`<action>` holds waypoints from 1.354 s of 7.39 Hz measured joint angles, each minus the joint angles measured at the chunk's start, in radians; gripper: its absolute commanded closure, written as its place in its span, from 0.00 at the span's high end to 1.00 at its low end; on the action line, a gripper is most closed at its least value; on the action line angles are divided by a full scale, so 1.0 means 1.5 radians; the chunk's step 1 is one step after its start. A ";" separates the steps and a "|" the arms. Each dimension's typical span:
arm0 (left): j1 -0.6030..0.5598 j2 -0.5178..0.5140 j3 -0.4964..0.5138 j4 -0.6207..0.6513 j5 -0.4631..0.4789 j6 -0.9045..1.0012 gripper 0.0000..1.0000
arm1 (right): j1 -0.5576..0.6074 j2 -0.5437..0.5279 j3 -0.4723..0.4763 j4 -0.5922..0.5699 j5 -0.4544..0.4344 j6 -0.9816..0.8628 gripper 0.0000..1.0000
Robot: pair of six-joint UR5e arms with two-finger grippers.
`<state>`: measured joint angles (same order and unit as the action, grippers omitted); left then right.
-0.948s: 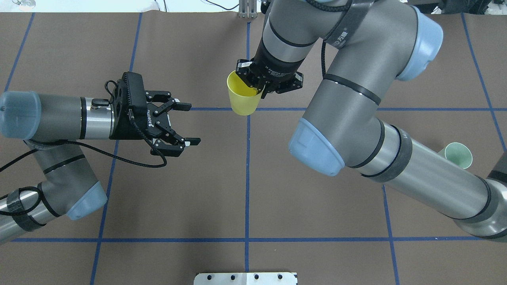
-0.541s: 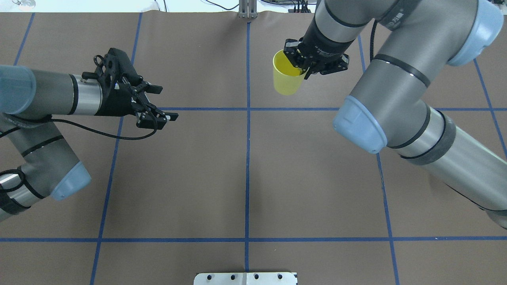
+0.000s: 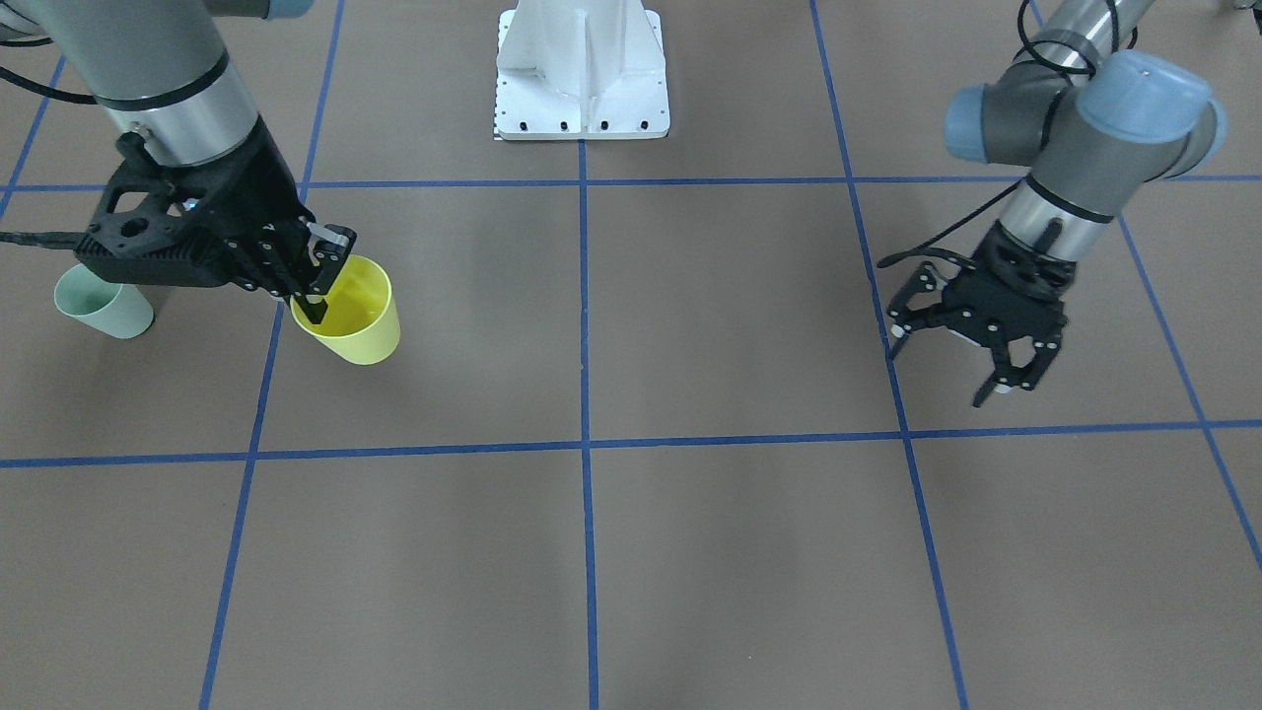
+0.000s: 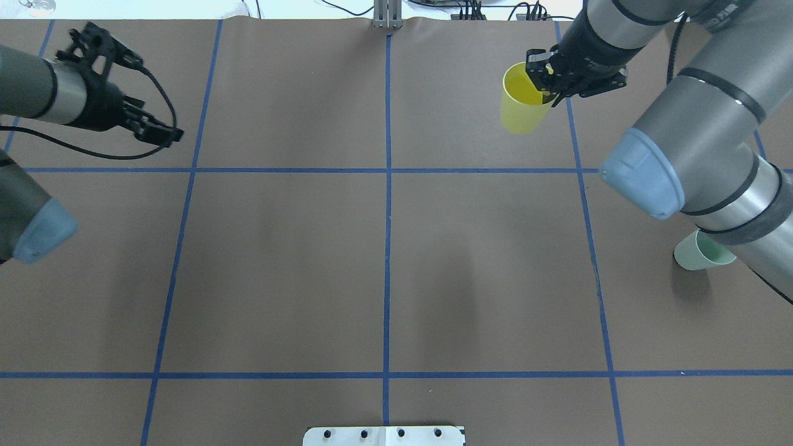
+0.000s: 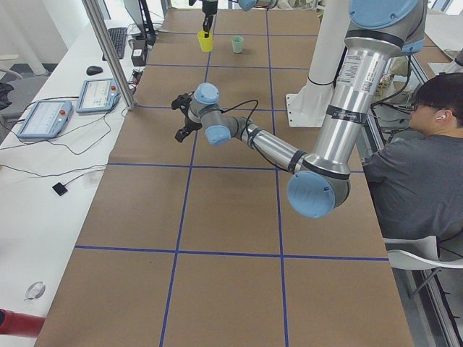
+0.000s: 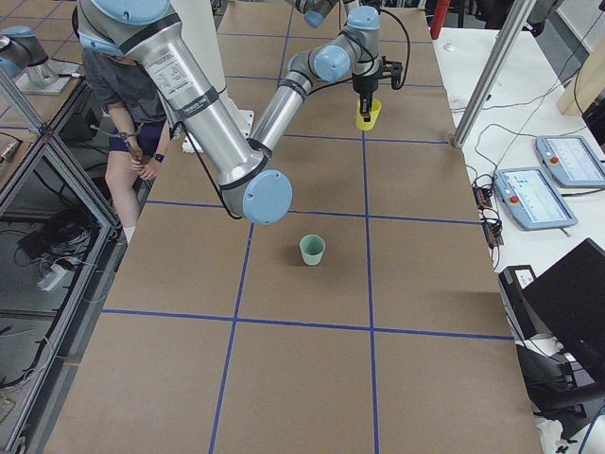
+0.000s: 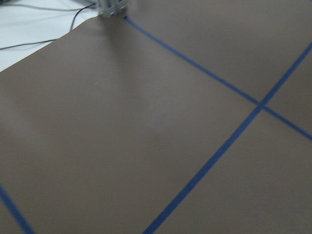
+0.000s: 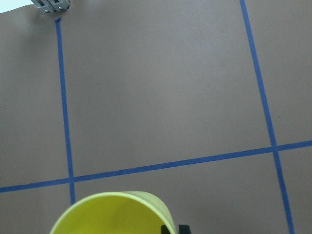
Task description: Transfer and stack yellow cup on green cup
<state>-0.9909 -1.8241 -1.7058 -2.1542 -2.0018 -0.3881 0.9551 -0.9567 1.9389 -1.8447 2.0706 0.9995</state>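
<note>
The yellow cup (image 4: 520, 105) hangs upright from my right gripper (image 4: 548, 87), which is shut on its rim with one finger inside and one outside. The front-facing view shows the same grip (image 3: 317, 296) on the yellow cup (image 3: 352, 318), and its rim fills the bottom of the right wrist view (image 8: 114, 214). The green cup (image 4: 697, 254) stands upright on the table nearer the robot, partly hidden under the right forearm; it shows as the green cup (image 3: 101, 308) and, standing alone, (image 6: 312, 250). My left gripper (image 3: 942, 373) is open and holds nothing, far off on the other side (image 4: 158, 131).
Blue tape lines divide the brown table cover into squares. The white robot base (image 3: 582, 69) stands mid-table at the robot's edge. A seated person (image 5: 416, 166) is beside the table, and tablets (image 5: 43, 116) lie on a side bench. The left wrist view holds only bare cover.
My right arm has carried the yellow cup from the centre line to the right and farther back. The left arm has moved out to the far left, still open. The green cup is partly uncovered.
</note>
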 measured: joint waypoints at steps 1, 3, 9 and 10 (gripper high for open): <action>-0.040 0.033 0.002 0.032 -0.003 0.002 1.00 | 0.018 -0.019 0.011 0.001 0.013 -0.032 0.00; -0.128 0.066 0.012 0.129 -0.059 0.023 1.00 | 0.040 -0.060 0.038 0.003 0.033 -0.086 0.00; -0.339 0.093 0.069 0.362 -0.102 0.394 1.00 | 0.080 -0.251 0.091 0.103 0.053 -0.251 0.00; -0.347 0.094 0.070 0.377 -0.101 0.401 1.00 | 0.087 -0.302 0.090 0.157 0.057 -0.275 0.00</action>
<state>-1.5119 -1.6830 -1.6004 -1.5893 -2.1533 0.2136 1.0857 -1.4096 2.0739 -1.6090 2.1554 0.5866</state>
